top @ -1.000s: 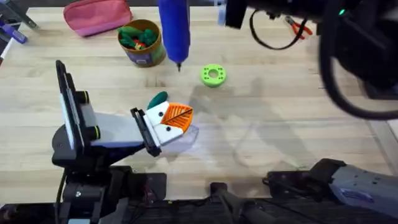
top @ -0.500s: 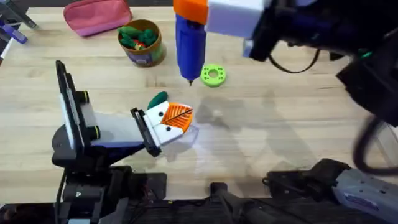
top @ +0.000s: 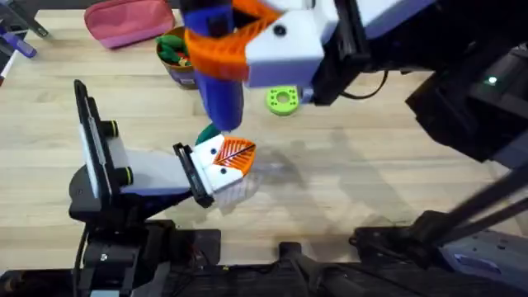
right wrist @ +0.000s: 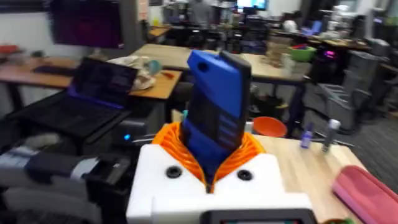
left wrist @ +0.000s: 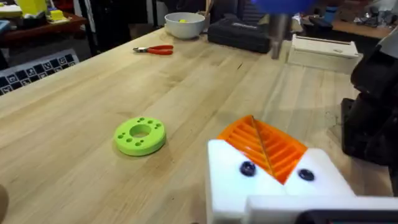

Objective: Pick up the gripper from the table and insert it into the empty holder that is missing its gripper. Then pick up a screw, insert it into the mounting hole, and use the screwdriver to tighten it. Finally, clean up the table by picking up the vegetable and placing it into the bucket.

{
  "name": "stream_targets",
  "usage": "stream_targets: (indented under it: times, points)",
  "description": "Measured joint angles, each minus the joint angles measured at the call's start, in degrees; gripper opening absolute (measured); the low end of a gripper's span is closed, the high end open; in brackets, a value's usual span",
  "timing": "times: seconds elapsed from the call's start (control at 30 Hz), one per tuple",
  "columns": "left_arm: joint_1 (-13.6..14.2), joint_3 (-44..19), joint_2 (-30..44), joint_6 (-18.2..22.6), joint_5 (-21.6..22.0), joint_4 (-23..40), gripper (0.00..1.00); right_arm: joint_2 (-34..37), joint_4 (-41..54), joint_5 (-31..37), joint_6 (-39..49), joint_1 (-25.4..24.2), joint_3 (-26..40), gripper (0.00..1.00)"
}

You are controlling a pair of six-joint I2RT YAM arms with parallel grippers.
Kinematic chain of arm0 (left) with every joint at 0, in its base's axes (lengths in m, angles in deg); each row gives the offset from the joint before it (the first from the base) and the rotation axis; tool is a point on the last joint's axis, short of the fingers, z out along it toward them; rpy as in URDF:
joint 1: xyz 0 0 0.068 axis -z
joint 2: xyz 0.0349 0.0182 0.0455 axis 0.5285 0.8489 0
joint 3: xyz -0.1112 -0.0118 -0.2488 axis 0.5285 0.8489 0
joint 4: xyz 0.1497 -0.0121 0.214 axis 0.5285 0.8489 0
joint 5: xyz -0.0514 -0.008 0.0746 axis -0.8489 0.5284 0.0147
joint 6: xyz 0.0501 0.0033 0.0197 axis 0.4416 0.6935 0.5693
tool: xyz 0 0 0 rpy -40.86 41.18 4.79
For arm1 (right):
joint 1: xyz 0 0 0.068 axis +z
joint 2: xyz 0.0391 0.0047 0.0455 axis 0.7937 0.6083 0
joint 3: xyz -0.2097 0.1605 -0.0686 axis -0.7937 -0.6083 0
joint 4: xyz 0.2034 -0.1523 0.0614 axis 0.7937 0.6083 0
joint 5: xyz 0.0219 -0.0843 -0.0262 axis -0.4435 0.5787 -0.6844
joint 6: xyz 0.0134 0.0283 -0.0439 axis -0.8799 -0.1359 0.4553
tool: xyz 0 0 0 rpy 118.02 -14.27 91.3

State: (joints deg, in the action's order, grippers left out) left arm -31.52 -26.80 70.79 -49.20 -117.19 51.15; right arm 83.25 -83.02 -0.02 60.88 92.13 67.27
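Right hand [top: 235, 49]: white body with orange ribbed pads, raised high over the middle of the bench [top: 371, 190], closed around the screwdriver [top: 221, 87]. Blue barrel clamped between the orange pads [right wrist: 177, 146] in the right wrist view, a darker panel on its side; no writing legible there. Barrel hanging roughly upright over the far-left part of the bench, lower end just above the left hand; metal tip seen at the top of the left wrist view.

Left hand [top: 224, 165]: low near the bench at centre-left, white body with an orange ribbed pad [left wrist: 264, 146] and two dark screw heads on the front face. How far open: cannot tell, and no held item made out.

Vegetable [top: 209, 132]: dark green, lying on the bench just behind the left hand, partly covered by the screwdriver.

Bucket [top: 183, 62]: yellow-tan tub at the far left, green and red toy pieces inside, dark label on the side, label text unreadable; partly hidden by the right hand.

Green ring [top: 282, 100]: bright green disc with small holes, flat on the bench right of the screwdriver.

Pink pouch [top: 128, 21]: at the far-left edge.

White bowl [left wrist: 185, 23] and red-handled pliers [left wrist: 155, 49]: at the far side of the bench in the left wrist view.
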Motion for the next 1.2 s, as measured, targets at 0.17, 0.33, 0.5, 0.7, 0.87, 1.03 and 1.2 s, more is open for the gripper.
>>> stream_targets:
  times: [0.17, 0.33, 0.5, 0.7, 0.87, 1.03, 1.2]
  points:
    - [0.0, 0.0, 0.02, 0.0, -0.01, 0.0, 0.012, 0.26, -0.21, -4.93, 1.98, 0.38, 0.0, 0.012]
    - [0.02, 0.0, 0.0, 0.0, -0.02, 0.0, 0.012, 1.06, -0.77, -6.69, 4.25, 1.5, 0.0, 0.012]
    - [0.02, 0.0, 0.01, -0.01, -0.02, 0.0, 0.012, 2.84, -2.25, -7.03, 5.51, 3.35, 0.0, 0.012]
    - [0.0, 0.0, 0.0, 0.0, -0.02, 0.0, 0.012, 4.39, -6.18, -7.28, 5.92, 3.86, 0.0, 0.012]
    - [0.0, 0.0, 0.02, 0.0, -0.02, 0.0, 0.012, 5.37, -6.62, -7.34, 5.92, 4.78, 0.0, 0.012]
    - [0.02, 0.0, 0.01, 0.0, -0.02, 0.0, 0.012, 6.66, -6.64, -7.47, 5.9, 5.73, 0.0, 0.012]
    - [0.02, 0.0, 0.02, -0.02, -0.02, 0.0, 0.012, 7.71, -6.64, -7.45, 5.9, 5.73, 0.0, 0.012]
